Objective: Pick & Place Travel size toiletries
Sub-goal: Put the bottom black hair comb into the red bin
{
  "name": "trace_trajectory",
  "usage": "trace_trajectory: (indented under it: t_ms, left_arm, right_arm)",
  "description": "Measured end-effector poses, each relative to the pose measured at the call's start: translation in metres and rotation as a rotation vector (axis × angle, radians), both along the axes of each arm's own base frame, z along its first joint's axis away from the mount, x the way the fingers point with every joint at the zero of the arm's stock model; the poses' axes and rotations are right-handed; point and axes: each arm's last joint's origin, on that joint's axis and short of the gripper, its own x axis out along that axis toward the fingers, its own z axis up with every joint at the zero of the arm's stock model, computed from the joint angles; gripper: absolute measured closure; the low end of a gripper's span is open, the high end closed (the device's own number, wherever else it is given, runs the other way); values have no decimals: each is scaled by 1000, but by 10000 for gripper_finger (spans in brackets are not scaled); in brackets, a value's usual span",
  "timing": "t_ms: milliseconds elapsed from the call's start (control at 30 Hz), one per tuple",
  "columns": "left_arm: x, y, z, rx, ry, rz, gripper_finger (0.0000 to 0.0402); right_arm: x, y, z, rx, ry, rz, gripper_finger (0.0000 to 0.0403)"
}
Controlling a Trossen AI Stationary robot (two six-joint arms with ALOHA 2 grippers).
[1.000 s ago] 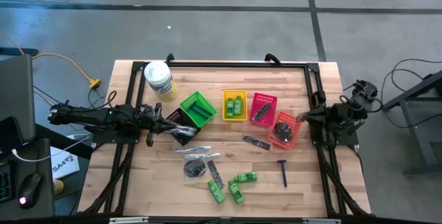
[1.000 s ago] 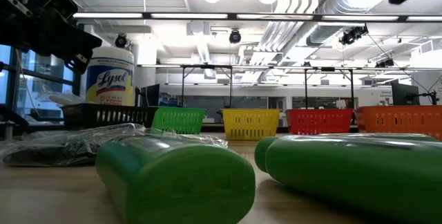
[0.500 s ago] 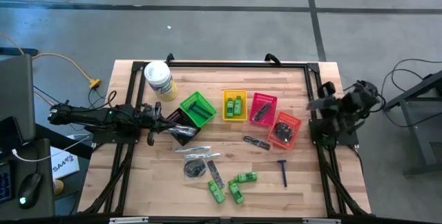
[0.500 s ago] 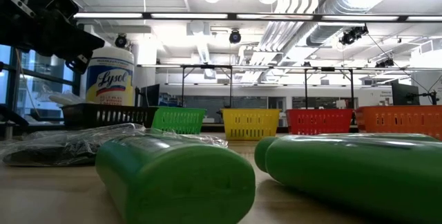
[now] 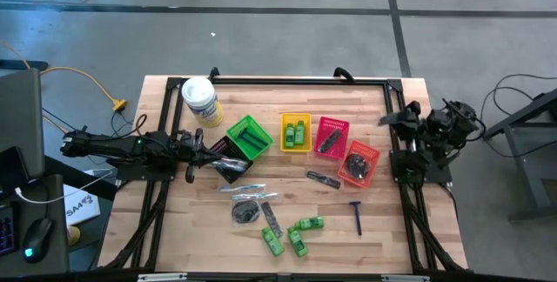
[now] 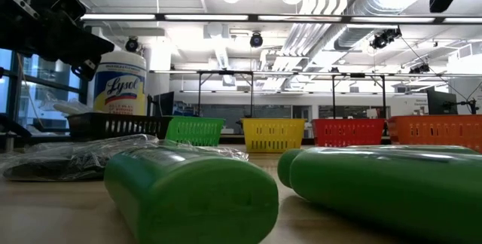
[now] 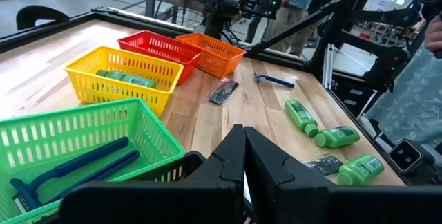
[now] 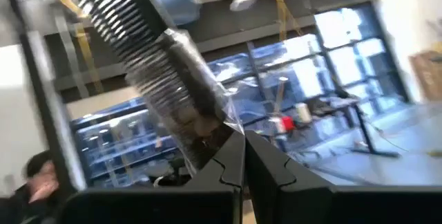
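Over at the far right edge the right gripper [image 5: 387, 119] has swung from pointing toward the orange basket [image 5: 359, 164] to poking out up near the table's back corner, while the left arm has not budged. Its fingers are pinched on a dark comb [image 8: 155, 79] in a clear wrapper, which sticks straight out past the fingertips and points at the ceiling lights (from where I stand it looks carried high, though how high above the table is hard to judge). The left gripper [image 7: 243, 158] waits, fingers together and holding nothing, just over the black basket [image 5: 228, 162] beside the green basket [image 5: 250, 137], where blue razors [image 7: 72, 165] already lie. Small green bottles [image 5: 297, 130] sit in the yellow basket [image 5: 295, 144], dark flat things in the red basket [image 5: 330, 137], round dark packets, I think, in the orange one. Left loose on the table [image 5: 174, 230]: three green bottles [image 5: 296, 234], one blue razor [image 5: 356, 217], a comb [image 5: 323, 179] and some wrapped packets [image 5: 246, 211]. To finish this step well, I would bring the held comb back over the red basket, lower it until the tip is inside the rim, lay it flat along the basket's length, then let go; released from height, or while tilted, it could bridge the rim and slide out.
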Motion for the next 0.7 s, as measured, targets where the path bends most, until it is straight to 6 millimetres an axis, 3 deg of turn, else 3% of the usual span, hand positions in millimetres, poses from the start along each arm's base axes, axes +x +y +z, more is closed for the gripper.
trace_trajectory:
  t_ms: [700]
  left_arm:
    - [0, 0, 0, 0, -1, 1, 402]
  right_arm:
    - [2, 0, -6, 57, 95, -69, 401]
